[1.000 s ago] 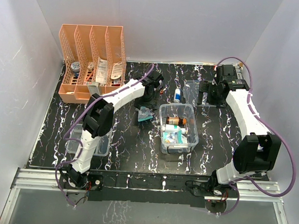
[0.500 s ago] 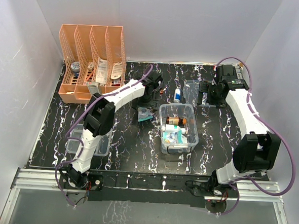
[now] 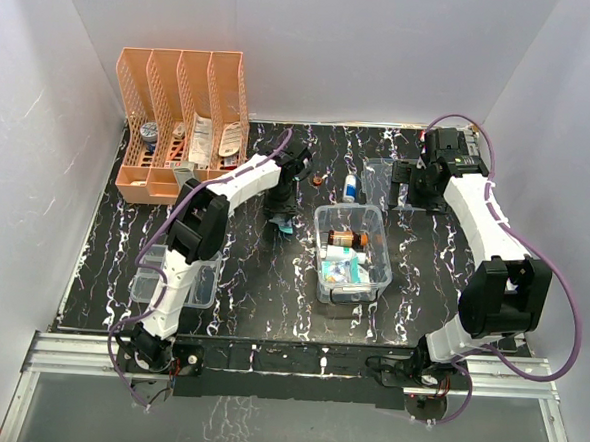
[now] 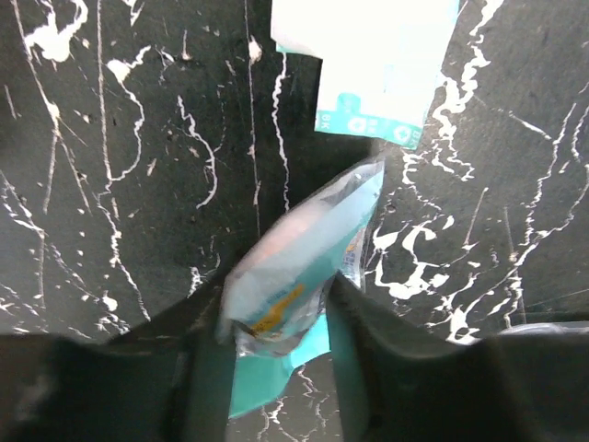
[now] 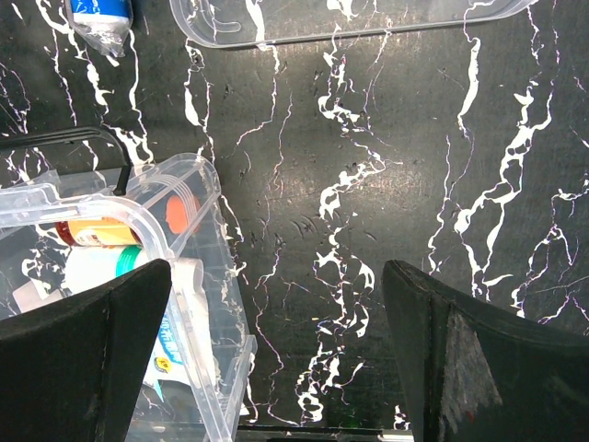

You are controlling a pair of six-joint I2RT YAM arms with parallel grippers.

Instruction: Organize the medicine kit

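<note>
The medicine kit (image 3: 316, 254) is a deep clear box at mid-table with bottles and packets inside; its wall (image 5: 189, 241) fills the left of the right wrist view. My left gripper (image 3: 281, 218) is down on the table just left of the kit. Its jaws are closing on a teal-and-white packet (image 4: 293, 276), which looks blurred. A second white-and-teal packet (image 4: 368, 64) lies just beyond it. My right gripper (image 5: 276, 281) hovers open over bare table behind the kit's right side, holding nothing. The clear lid (image 5: 350, 20) lies past it.
An orange slotted file rack (image 3: 181, 124) with items stands at the back left. A shallow clear tray (image 3: 203, 281) sits near the left arm. A white bottle with a blue label (image 3: 349, 188) and a small reddish item (image 3: 319, 179) lie behind the kit.
My left gripper has come down over the teal packet and its jaws have narrowed and are closing onto it. The right arm has stayed put.
</note>
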